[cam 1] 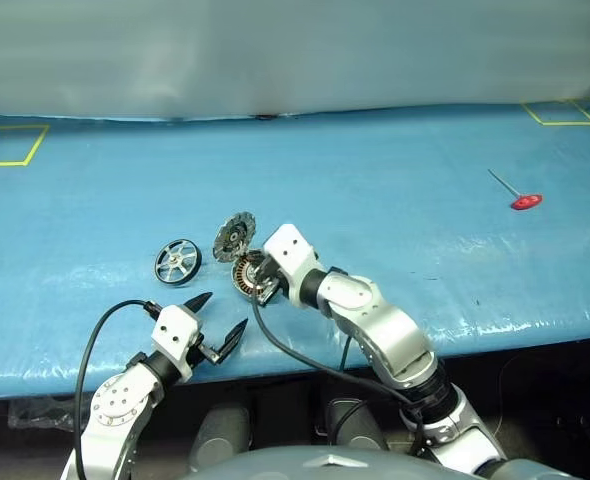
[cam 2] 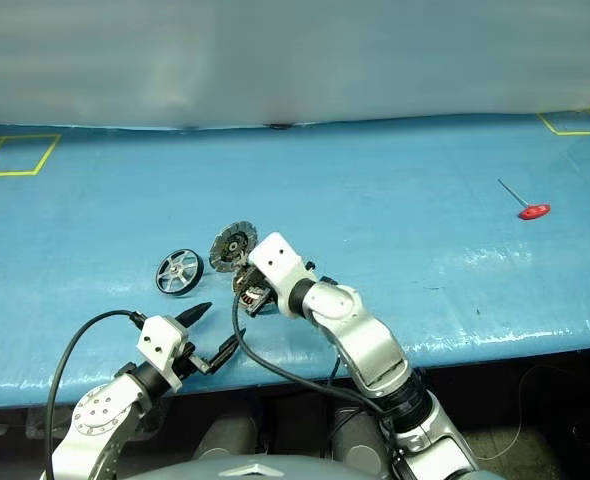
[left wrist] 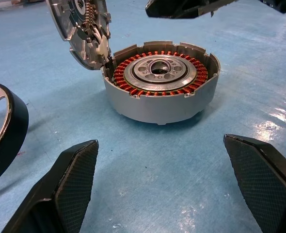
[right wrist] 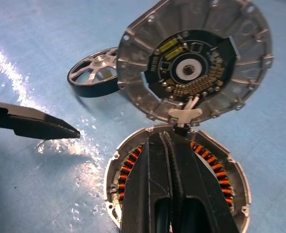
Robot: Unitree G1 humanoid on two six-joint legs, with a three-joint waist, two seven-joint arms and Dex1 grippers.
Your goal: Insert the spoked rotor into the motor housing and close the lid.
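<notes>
A blue table (cam 1: 395, 210) with a slightly glossy, wrinkled cover runs the full width of the scene; a pale wall stands behind its far edge. Yellow taped squares (cam 1: 10, 145) mark the far corners on both sides.

The housing (left wrist: 160, 80) sits on the blue cover close to the near edge, copper windings showing around a silver hub, its cup empty. The lid (right wrist: 196, 60) stands tilted up from the far rim of the housing, joined there, its dark inner face with the circuit parts open to view. The rotor (cam 1: 177, 262) stands on its edge just left of the housing, apart from it, dark rim and silver spokes in view.

The right gripper (right wrist: 171, 145) hangs directly over the housing, fingers pressed together with nothing between them, their tips just short of the lid's hinge. The left gripper (cam 1: 218, 321) hovers near the front edge, just this side of the housing and the rotor, fingers spread wide and empty, pointing at the housing.

Far right of the housing, well apart, lies a red-handled tool (cam 1: 521, 196). Between it and the housing the cover is bare, as is the broad stretch beyond the lid toward the wall.
</notes>
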